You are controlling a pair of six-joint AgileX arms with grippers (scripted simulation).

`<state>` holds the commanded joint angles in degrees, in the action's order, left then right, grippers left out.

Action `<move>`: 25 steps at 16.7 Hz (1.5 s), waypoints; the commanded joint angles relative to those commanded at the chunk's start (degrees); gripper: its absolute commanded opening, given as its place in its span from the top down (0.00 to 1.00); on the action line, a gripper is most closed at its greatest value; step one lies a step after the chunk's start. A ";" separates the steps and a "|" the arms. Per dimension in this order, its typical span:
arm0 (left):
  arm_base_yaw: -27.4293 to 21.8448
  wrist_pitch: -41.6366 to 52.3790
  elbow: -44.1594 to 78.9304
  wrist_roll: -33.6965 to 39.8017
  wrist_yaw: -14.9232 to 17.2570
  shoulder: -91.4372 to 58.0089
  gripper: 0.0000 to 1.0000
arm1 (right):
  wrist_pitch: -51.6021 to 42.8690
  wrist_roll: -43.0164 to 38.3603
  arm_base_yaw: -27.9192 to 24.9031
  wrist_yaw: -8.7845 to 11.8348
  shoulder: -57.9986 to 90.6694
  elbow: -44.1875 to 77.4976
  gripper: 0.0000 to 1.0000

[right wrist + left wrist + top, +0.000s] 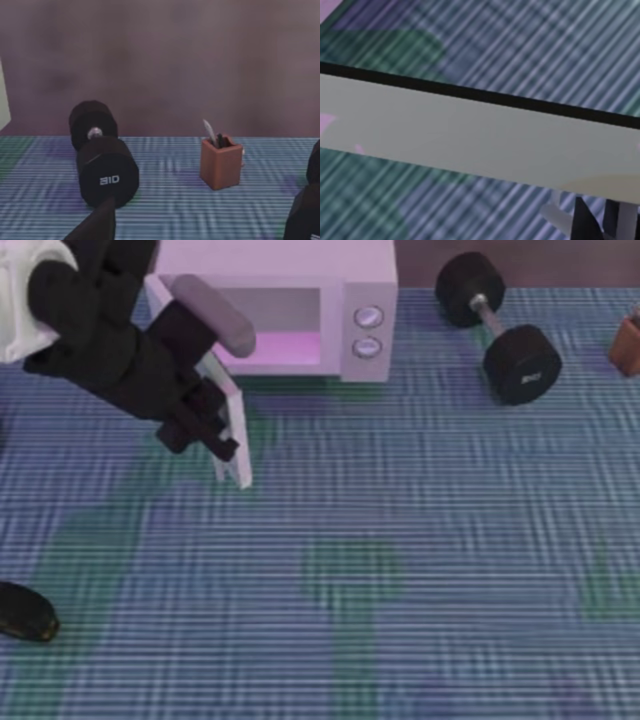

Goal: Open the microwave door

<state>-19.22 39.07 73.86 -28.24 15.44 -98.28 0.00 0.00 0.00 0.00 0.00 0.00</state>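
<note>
Left claw (222,432) is clamped on the microwave door (233,435), which is swung out wide so the microwave (300,300) cavity shows. Right claw isn't in view, so I can't tell its state.

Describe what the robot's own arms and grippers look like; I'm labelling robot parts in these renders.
The left arm is chunky matte black with a white shell segment at its upper end and a rounded mauve-grey cylinder on the wrist. Its gripper is black and angular. The right gripper appears only as dark finger shapes in its wrist view. No cables or markings show.
</note>
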 joint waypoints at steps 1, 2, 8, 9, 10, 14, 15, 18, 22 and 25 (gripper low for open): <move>0.00 0.00 0.00 0.00 0.00 0.00 1.00 | 0.00 0.00 0.00 0.00 0.00 0.00 0.00; 0.00 0.00 0.00 0.00 0.00 0.00 1.00 | 0.00 0.00 0.00 0.00 0.00 0.00 0.00; -0.15 0.06 -0.17 0.07 0.20 -0.20 1.00 | 0.00 0.00 0.00 0.00 0.00 0.00 0.00; -0.10 0.10 -0.15 -0.10 0.25 -0.18 1.00 | 0.00 0.00 0.00 0.00 0.00 0.00 0.00; 0.14 0.29 -0.10 -0.76 0.45 -0.14 1.00 | 0.00 0.00 0.00 0.00 0.00 0.00 0.00; 2.41 2.13 -0.03 -6.20 2.56 0.10 1.00 | 0.00 0.00 0.00 0.00 0.00 0.00 0.00; 3.07 2.69 -0.06 -7.77 3.27 0.17 1.00 | 0.00 0.00 0.00 0.00 0.00 0.00 0.00; 4.61 3.97 -0.15 -11.52 5.04 0.45 1.00 | 0.00 0.00 0.00 0.00 0.00 0.00 0.00; 4.84 4.14 -0.16 -12.08 5.31 0.51 1.00 | 0.00 0.00 0.00 0.00 0.00 0.00 0.00; 4.84 4.14 -0.16 -12.08 5.31 0.51 1.00 | 0.00 0.00 0.00 0.00 0.00 0.00 0.00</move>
<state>-14.38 43.21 73.70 -40.32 20.74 -97.76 0.00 0.00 0.00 0.00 0.00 0.00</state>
